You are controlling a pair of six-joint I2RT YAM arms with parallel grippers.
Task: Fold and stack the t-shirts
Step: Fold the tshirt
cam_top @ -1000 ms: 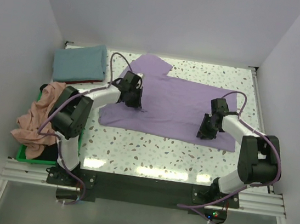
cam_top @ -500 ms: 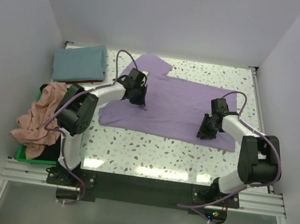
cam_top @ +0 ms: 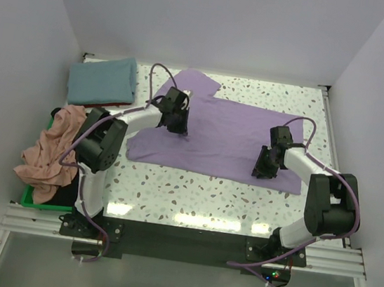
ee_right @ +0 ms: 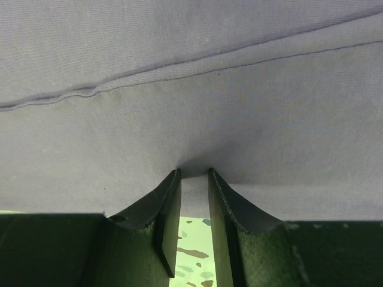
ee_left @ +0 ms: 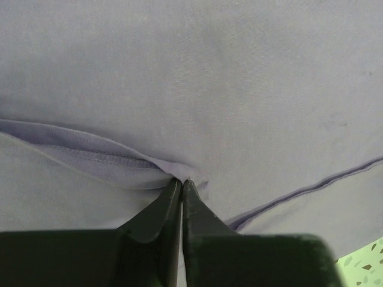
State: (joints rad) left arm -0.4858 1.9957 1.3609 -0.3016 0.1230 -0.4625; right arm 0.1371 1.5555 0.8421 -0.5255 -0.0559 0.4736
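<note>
A lavender t-shirt (cam_top: 228, 138) lies spread flat across the middle of the table. My left gripper (cam_top: 178, 126) is over its left part and is shut on a small raised fold of the lavender cloth (ee_left: 149, 170), with the tips (ee_left: 181, 180) pinched together. My right gripper (cam_top: 262, 169) is at the shirt's near right edge. Its jaws (ee_right: 194, 172) stand a little apart, with the tips pressing into the cloth and speckled table showing between the fingers. A folded teal t-shirt (cam_top: 102, 80) lies at the far left. A crumpled salmon pink t-shirt (cam_top: 49, 153) hangs over the bin.
A green plastic bin (cam_top: 27, 197) sits at the left edge, beside the left arm's base. White walls enclose the table on the left, back and right. Bare speckled tabletop (cam_top: 192, 193) runs along the near side.
The left gripper and its forearm have shifted a little to the right and away over the shirt's left part, still shut on the cloth. The right arm has not moved.
</note>
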